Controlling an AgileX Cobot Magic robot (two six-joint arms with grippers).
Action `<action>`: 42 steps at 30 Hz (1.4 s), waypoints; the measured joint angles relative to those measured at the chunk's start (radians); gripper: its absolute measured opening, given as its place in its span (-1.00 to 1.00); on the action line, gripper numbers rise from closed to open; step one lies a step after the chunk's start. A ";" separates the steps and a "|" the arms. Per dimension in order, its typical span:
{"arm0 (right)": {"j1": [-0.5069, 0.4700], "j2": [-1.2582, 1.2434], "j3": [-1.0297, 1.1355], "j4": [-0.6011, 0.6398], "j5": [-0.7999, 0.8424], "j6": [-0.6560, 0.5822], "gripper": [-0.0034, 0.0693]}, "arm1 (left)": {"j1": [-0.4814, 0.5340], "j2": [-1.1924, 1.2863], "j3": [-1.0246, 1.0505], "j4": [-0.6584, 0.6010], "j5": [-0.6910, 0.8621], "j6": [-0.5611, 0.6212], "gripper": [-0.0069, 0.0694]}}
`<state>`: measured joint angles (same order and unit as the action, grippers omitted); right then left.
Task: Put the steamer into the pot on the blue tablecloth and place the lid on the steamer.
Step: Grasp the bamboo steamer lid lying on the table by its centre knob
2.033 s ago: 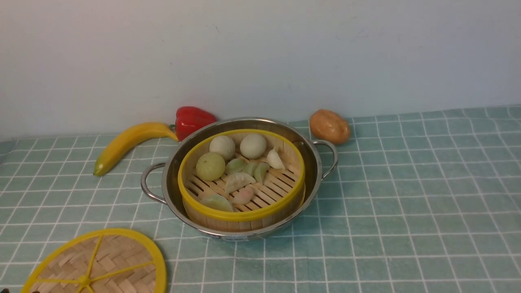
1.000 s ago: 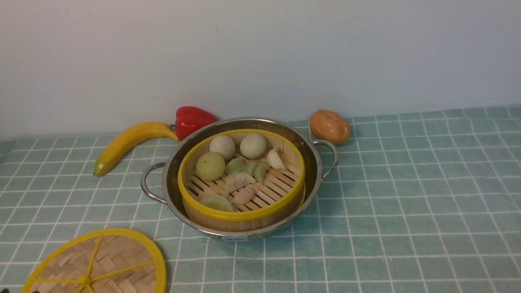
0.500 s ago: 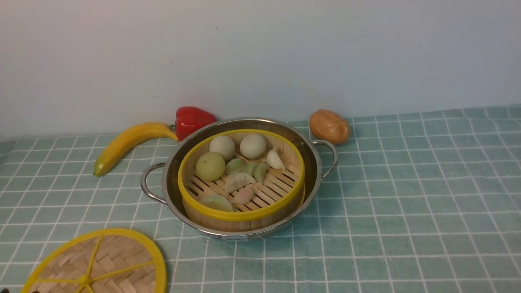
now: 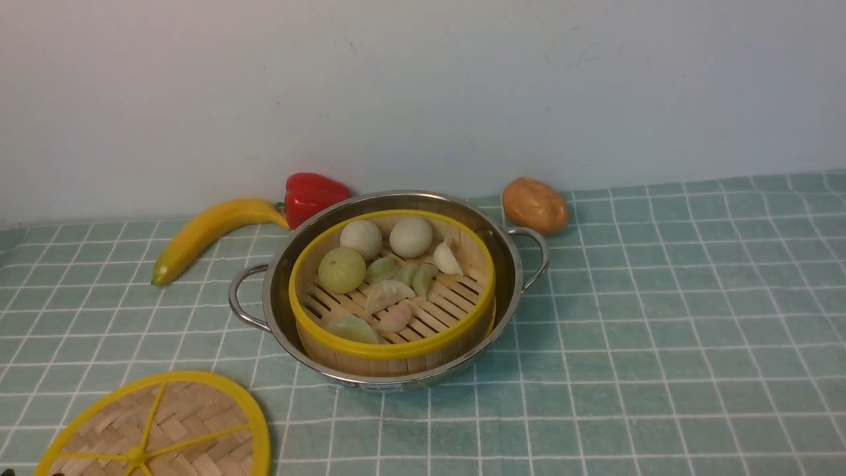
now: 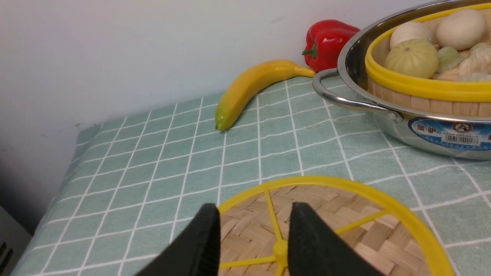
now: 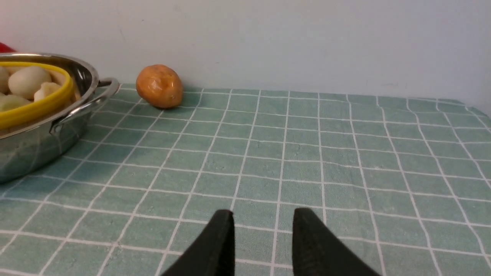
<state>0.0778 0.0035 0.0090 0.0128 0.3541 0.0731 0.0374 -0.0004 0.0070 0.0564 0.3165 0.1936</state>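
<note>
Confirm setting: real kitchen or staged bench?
Probably a staged, kitchen-themed tabletop: a blue tablecloth against a bare wall, a pot with its barcode sticker on, and a loose banana and red pepper.

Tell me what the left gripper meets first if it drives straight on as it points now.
Most likely the banana or the wall behind it: the part-open left gripper points nearly level, out over the lid's woven top, jaws either side of a yellow spoke. Height above it is unclear.
</note>
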 joint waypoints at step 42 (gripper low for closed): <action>0.000 0.000 0.000 0.008 -0.003 0.029 -0.25 | 0.000 0.000 0.000 -0.451 -0.138 -0.117 -0.18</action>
<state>0.0778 0.0035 0.0090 0.0207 0.3513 0.1020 0.0374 -0.0004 0.0070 -0.3947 0.1788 0.0769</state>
